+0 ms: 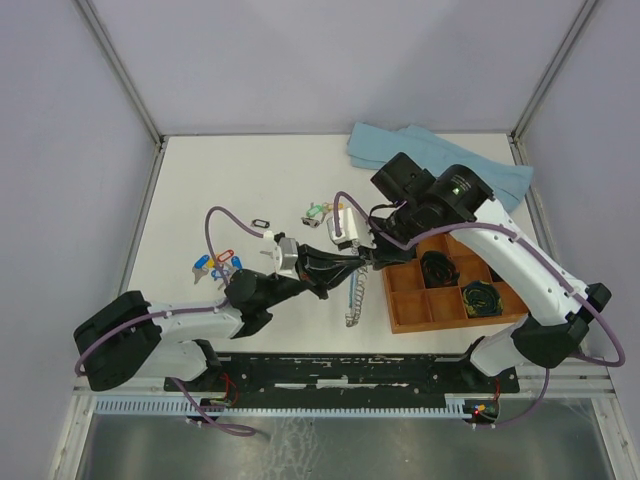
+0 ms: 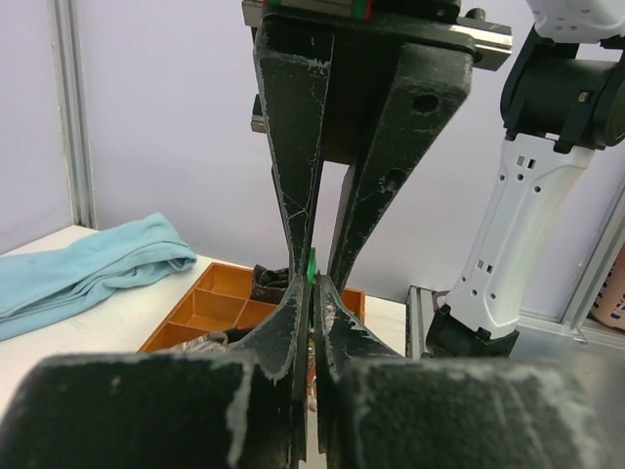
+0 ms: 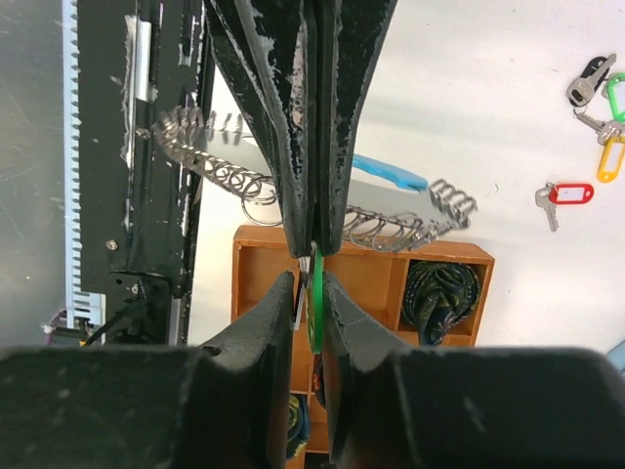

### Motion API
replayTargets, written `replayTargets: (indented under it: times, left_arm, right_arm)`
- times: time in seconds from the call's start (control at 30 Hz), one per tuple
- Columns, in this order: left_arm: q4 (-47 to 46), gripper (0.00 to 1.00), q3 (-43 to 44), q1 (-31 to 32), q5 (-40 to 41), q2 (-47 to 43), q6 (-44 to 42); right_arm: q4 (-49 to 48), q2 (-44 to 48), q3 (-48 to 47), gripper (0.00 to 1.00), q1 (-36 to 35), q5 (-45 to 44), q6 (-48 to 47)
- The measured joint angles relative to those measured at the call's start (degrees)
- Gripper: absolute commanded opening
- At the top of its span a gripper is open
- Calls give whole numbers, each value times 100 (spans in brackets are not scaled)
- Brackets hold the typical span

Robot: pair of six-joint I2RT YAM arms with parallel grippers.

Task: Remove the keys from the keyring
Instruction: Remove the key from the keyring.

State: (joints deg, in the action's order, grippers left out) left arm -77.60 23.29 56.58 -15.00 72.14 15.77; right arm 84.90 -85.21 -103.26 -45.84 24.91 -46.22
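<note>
Keyring [image 3: 391, 176], a loop of light-blue arc and jagged silvery metal, hangs from the grippers above the white table [image 1: 220, 180] beside the orange wooden tray [image 3: 259, 244]. Left gripper [image 2: 311, 293] clamps a green-tagged silver key [image 3: 314, 313]; I see right gripper [image 3: 309, 283] slightly parted around its tag.

A blue cloth [image 1: 430, 160] lies beyond a wooden tray [image 1: 408, 308] holding coiled cables [image 1: 438, 268].
</note>
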Motion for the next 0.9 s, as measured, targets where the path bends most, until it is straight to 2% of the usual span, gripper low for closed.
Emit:
replayTargets:
  times: [0.1, 0.2, 0.33, 0.47, 0.63, 0.77, 0.9]
  left_arm:
    - [-59, 3, -22, 0, -2, -17, 33]
    - [-96, 5, -22, 0, -13, -24, 44]
    - [-55, 31, -22, -22, -79, -48, 44]
    - [629, 40, 166, -103, -286, -245, 9]
    - [1812, 41, 610, -195, -487, -472, -105]
    - [2277, 34, 774, -262, -706, -542, -164]
    - [2625, 33, 935, -295, -944, -540, -216]
  right_arm:
    - [-17, 4, 2, 5, 96, 179, 50]
    - [-39, 4, 2, 1, 179, 341, 133]
    - [-17, 4, 2, 1, 203, 398, 162]
    - [81, 2, 2, 1, 203, 398, 140]
    - [221, 2, 0, 1, 197, 367, 94]
    - [264, -4, 0, 1, 162, 293, 83]
    - [326, -24, -22, 1, 160, 236, 74]
